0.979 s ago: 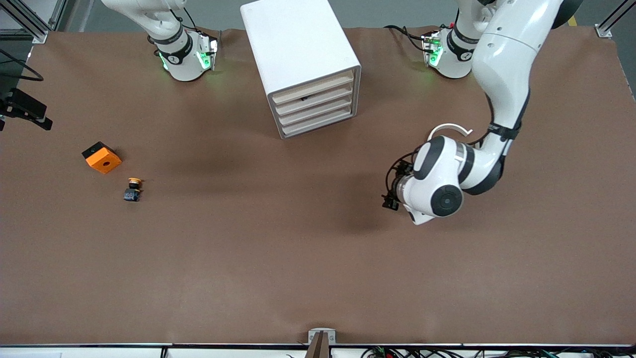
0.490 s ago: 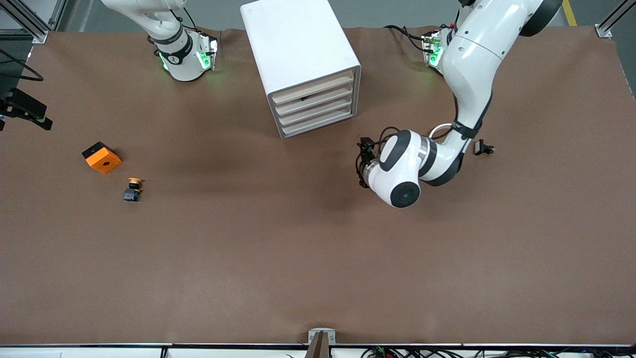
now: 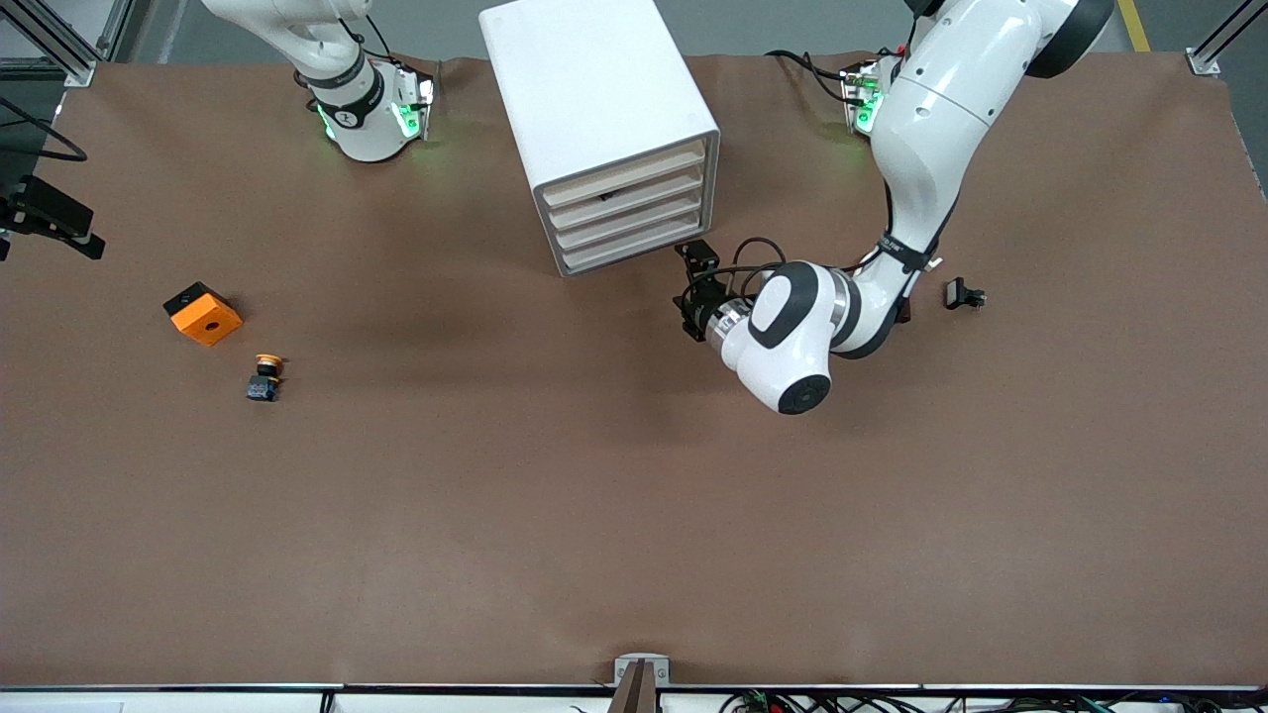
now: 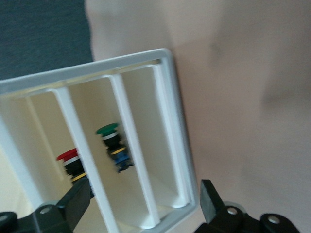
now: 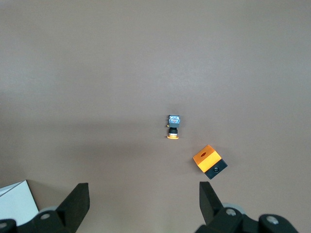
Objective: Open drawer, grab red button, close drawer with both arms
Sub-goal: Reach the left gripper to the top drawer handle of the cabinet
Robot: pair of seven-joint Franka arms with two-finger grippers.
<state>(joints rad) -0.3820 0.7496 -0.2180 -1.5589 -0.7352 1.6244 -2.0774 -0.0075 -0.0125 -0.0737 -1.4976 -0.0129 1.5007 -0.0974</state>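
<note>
Left gripper (image 4: 141, 204), fingers spread, faces the cabinet (image 4: 165, 141) (red button (image 4: 72, 164) inside).

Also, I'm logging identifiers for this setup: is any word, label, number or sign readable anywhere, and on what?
None can be read.
Black band on the right arm's base: small white marks, too small to read.
Black band on the left arm's base: likewise.

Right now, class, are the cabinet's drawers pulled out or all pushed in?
All pushed in: the four cream drawer fronts sit flush in the white cabinet. The left tool, open, hovers in front of them.
</note>
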